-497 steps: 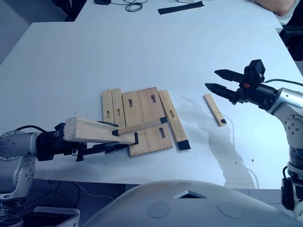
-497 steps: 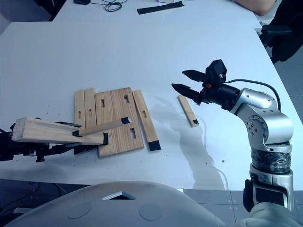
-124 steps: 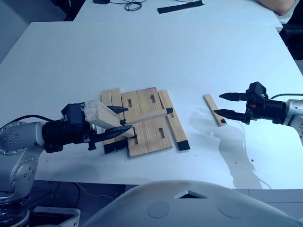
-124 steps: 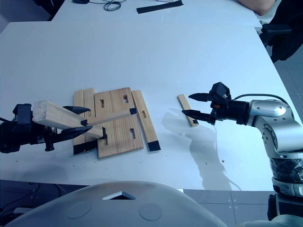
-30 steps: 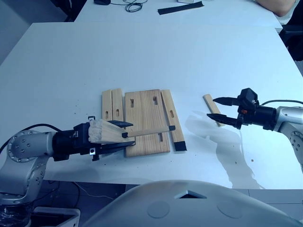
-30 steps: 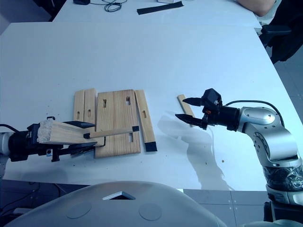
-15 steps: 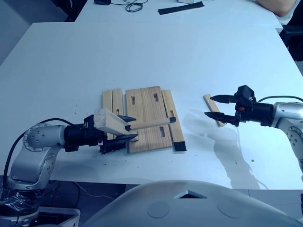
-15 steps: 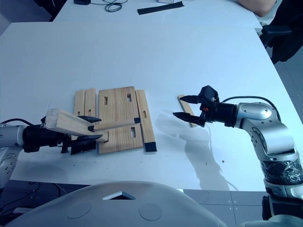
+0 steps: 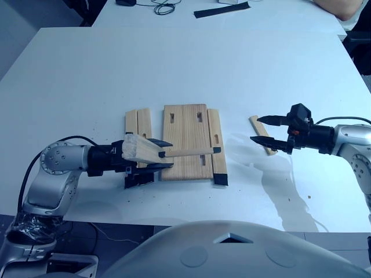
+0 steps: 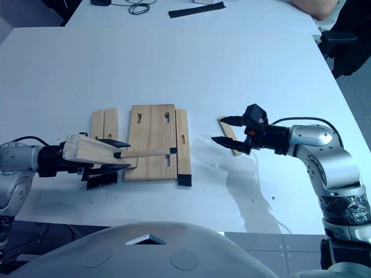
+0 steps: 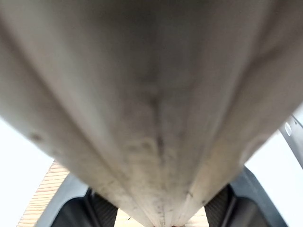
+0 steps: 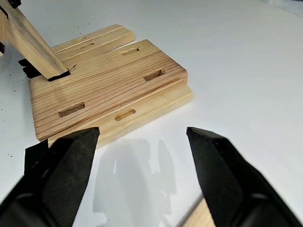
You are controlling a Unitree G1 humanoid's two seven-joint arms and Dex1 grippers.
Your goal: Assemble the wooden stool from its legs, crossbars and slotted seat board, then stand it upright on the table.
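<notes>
My left gripper (image 9: 161, 154) is shut on a thick wooden leg (image 9: 141, 149) near the table's front left. A thin crossbar (image 9: 188, 152) sticks out of that leg and lies across the slotted seat board (image 9: 185, 134); its black end is over the slotted leg (image 9: 217, 141) beside the board's right edge. Two more slotted legs (image 9: 138, 123) lie left of the board. My right gripper (image 9: 255, 129) stands open above the table, next to a short crossbar (image 9: 262, 134). In the right wrist view both fingers (image 12: 64, 172) frame bare table.
The white table (image 9: 185, 69) stretches bare behind the parts. A black strip (image 9: 221, 10) and cables (image 9: 163, 7) lie on a second table at the back. The front edge (image 9: 174, 220) is close below the left gripper.
The left gripper has moved right with its leg and crossbar. The seat board and the leg beside it have slid right and turned square to the table. The right gripper has moved lower.
</notes>
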